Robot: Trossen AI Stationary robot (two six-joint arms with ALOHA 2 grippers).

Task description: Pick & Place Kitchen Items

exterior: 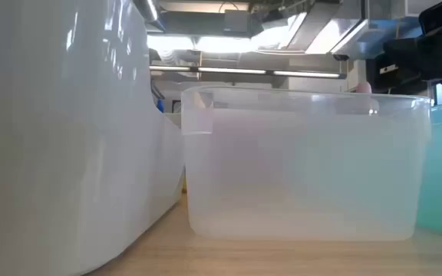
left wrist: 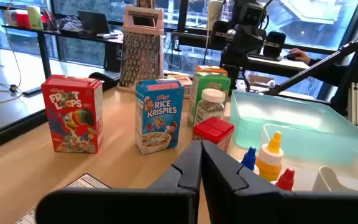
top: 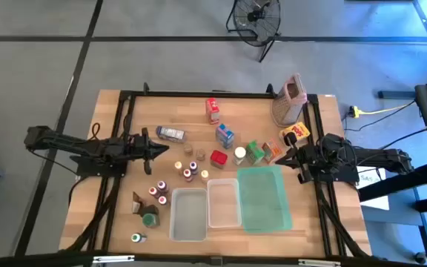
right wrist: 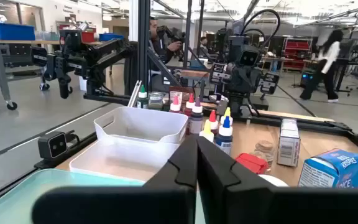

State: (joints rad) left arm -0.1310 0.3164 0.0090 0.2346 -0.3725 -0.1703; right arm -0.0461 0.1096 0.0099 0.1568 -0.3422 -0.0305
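The wooden surface [top: 117,111] carries everything, with a green tray [top: 264,197], a clear tub and a white tub [top: 206,211] along its near edge, all three looking bare. Behind them stands a metal grater [top: 289,100], then the cartons: a red cereal box [left wrist: 73,113], a blue rice-cereal box [left wrist: 159,115], a green carton [top: 255,151] and a small red box [top: 218,158]. Smallest are the little capped bottles [top: 159,189] clustered left of the tubs. The left end effector [top: 163,152] hovers over the left-middle, fingers pressed together and holding nothing; the right end effector [top: 286,157] waits by the orange carton, likewise closed and empty. Nothing looks sorted yet, so the first pick is likely ahead (fingers must spread first): pick an isolated item, approach squarely, and close across its narrow faces so neighbours stay upright
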